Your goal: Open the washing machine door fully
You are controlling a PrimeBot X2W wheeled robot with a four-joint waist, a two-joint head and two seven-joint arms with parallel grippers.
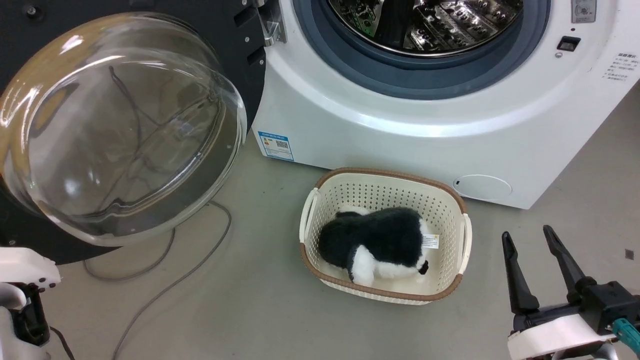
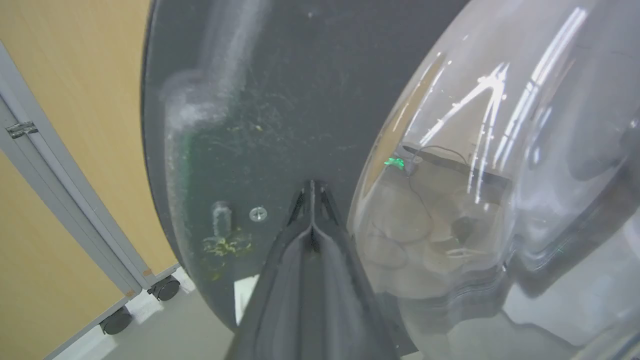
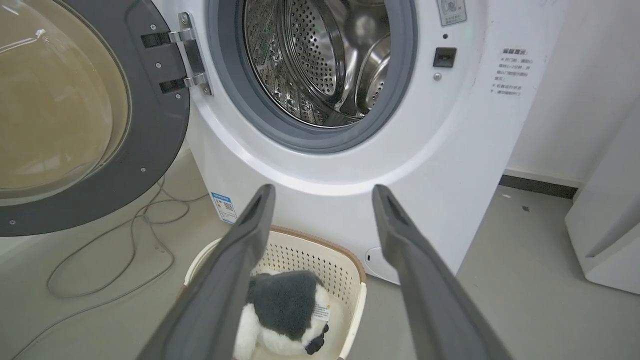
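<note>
The washing machine door (image 1: 240, 55) stands swung out to the left of the washing machine (image 1: 400, 130). Its clear glass bowl (image 1: 120, 130) bulges toward me, and the metal hinge (image 3: 187, 55) joins it to the white front. The steel drum (image 3: 320, 55) lies exposed inside the grey gasket. My left gripper (image 2: 311, 184) is shut with nothing in it, its tips at the door's black inner face (image 2: 280, 100) beside the glass; touching or just short I cannot tell. The left wrist (image 1: 22, 272) sits under the door's lower edge. My right gripper (image 1: 526, 232) hangs open, apart from the machine, to the right of the basket.
A cream basket (image 1: 457, 220) holding a black-and-white plush toy (image 1: 380, 240) sits on the floor before the machine. Grey cables (image 1: 165, 285) loop under the door. A wood-panel partition on castors (image 2: 165, 287) stands behind the door. A white appliance (image 3: 610, 225) is to the right.
</note>
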